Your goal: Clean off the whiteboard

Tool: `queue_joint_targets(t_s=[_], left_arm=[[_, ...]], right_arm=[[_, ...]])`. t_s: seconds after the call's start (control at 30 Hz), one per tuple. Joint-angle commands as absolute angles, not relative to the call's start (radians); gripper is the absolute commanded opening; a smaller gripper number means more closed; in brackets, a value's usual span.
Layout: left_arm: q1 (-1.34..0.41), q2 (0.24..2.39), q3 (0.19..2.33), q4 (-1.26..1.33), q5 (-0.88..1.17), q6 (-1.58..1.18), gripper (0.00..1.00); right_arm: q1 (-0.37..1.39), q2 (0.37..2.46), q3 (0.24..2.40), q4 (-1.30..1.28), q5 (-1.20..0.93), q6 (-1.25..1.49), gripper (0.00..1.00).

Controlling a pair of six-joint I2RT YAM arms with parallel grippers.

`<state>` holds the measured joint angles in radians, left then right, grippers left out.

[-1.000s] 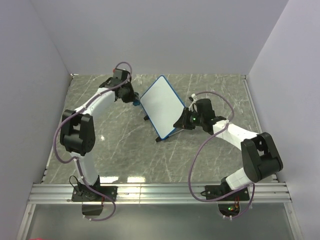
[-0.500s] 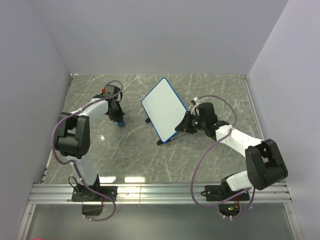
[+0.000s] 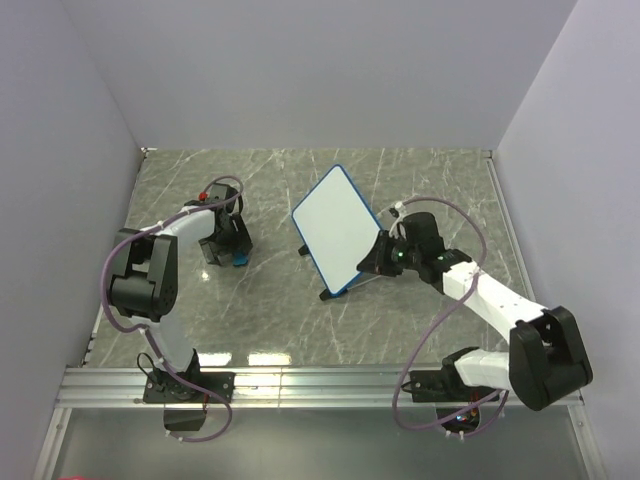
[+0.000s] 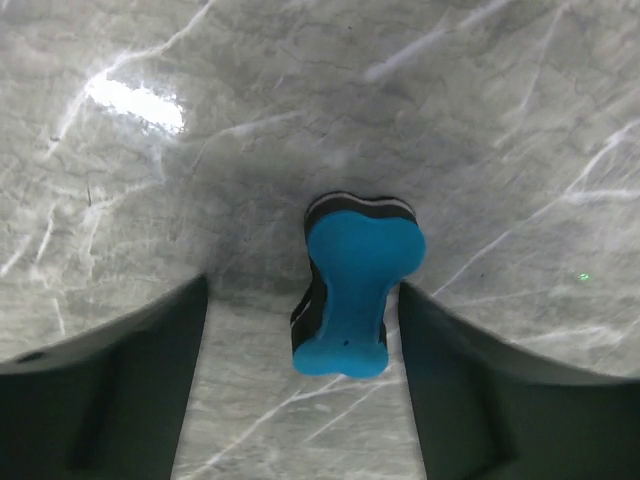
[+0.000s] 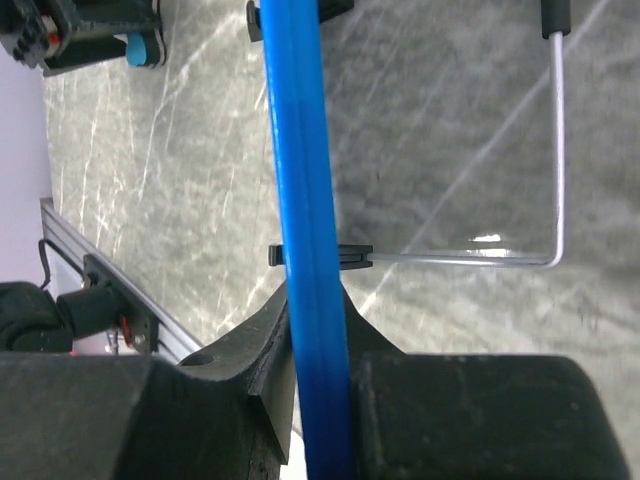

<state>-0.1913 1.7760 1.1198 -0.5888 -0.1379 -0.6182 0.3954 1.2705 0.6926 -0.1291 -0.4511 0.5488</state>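
The whiteboard (image 3: 335,228), white with a thin blue rim, stands tilted in the middle of the marble table, and its face looks blank. My right gripper (image 3: 372,262) is shut on its lower right edge. In the right wrist view the blue rim (image 5: 305,200) runs between the jaws of the right gripper (image 5: 320,360). A blue bone-shaped eraser (image 4: 355,290) with a black underside lies on the table. My left gripper (image 4: 300,390) hovers open over it, its fingers apart from it on both sides. In the top view, the eraser (image 3: 238,260) lies left of the board, under the left gripper (image 3: 230,252).
A thin wire stand (image 5: 555,150) with black feet sticks out behind the board. Grey walls close in the table on three sides. An aluminium rail (image 3: 320,385) runs along the near edge by the arm bases.
My left gripper carried the eraser away from the board's left edge, came down to the table and opened, letting it go. The right arm moved the board slightly right.
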Motion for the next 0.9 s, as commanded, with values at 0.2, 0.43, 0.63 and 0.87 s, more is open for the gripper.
queue_joint_targets(t_s=[0.2,0.43,0.63,0.87], left_arm=[[-0.189,1.755,1.138,-0.607,-0.16,-0.629,0.86],[-0.189,1.769,1.157,-0.617,-0.166,-0.627,0.85],[-0.189,1.773,1.163,-0.621,-0.167,-0.627,0.85],[-0.189,1.778,1.189,-0.629,-0.176,-0.624,0.87]], right_arm=[[0.407,1.158,0.588,-0.25,-0.43,0.538,0.19],[0.407,1.126,0.56,-0.256,-0.413,0.541,1.0],[0.405,1.077,0.603,-0.31,-0.393,0.537,1.0],[0.407,0.967,0.685,-0.443,-0.399,0.523,1.0]])
